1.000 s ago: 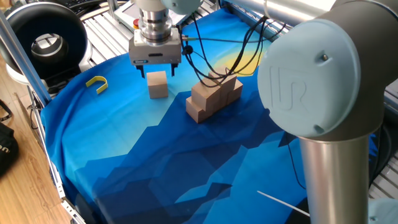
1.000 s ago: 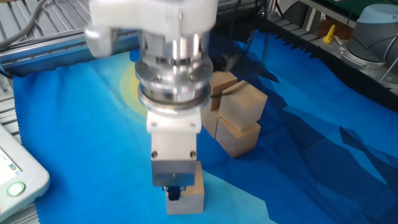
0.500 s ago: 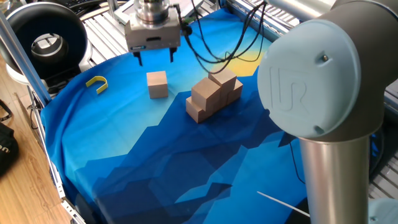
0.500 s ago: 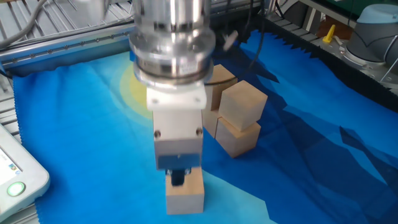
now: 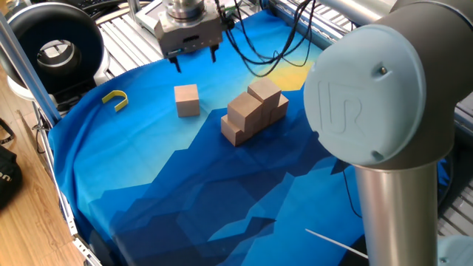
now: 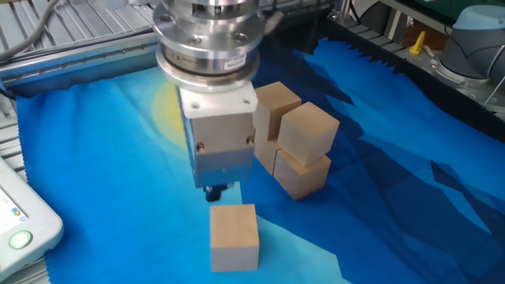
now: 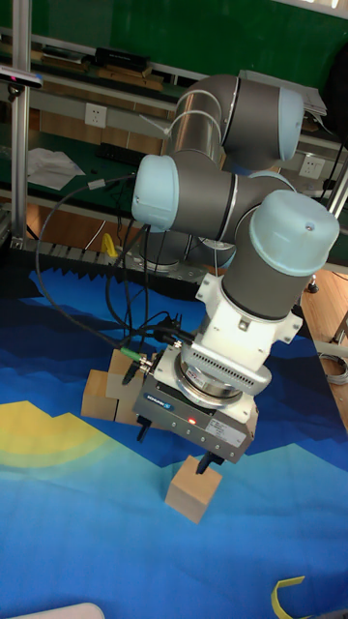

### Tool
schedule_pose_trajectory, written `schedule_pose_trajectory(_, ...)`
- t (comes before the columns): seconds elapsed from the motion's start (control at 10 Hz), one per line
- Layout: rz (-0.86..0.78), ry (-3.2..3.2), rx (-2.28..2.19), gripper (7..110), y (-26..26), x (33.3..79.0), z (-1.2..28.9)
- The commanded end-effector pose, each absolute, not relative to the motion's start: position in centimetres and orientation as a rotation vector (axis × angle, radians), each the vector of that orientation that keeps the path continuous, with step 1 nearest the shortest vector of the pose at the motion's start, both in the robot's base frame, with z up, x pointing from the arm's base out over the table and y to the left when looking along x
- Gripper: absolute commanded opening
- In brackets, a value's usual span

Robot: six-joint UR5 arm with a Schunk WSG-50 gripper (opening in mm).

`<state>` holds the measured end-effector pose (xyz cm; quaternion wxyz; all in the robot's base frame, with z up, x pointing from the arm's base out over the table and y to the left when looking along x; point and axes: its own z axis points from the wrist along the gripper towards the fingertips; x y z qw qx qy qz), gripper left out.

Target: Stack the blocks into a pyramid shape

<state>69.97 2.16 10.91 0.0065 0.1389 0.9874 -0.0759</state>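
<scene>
Wooden and pale tan, the lone block (image 5: 187, 100) sits by itself on the blue cloth (image 5: 148, 185) that covers the counter, well apart from the cluster of blocks (image 5: 253, 112) at about three o'clock from it in one fixed view. That cluster already has a bottom row with at least two blocks on a second level, though how many blocks make up the row is hard to count from these angles. The gripper (image 5: 194, 58) hangs above the cloth at roughly twelve o'clock from the lone block in that view; in the other fixed view the gripper (image 6: 217, 190) sits directly over the lone block (image 6: 234, 236) with clear air between them, touching nothing. Its jaws stand spread and empty, their two dark tips visibly apart. The coming move turns on this: the lone block lies straight below and slightly toward six o'clock of the jaws, so a short shift and a plain descent would put the tips on either side of it. Being a cube, the block has no long axis to favour; what matters is its turn on the cloth, and its side faces look roughly square to the jaws in the tall fixed view. A yellow hook (image 5: 115, 99) lies near the cloth's edge at nine o'clock from the lone block, out of the way.
</scene>
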Motion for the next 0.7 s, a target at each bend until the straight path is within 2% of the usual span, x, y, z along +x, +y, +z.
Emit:
schedule_pose_trajectory(0.0, -0.373, 3.088, 0.15, 7, -0.2, 70.6, 11.7)
schedule_pose_trajectory(0.3, -0.184, 3.11, 0.218, 7, 2.8, 70.4, 11.1)
schedule_pose_trajectory(0.6, -0.184, 3.149, 0.32, 7, 3.0, 69.2, 11.1)
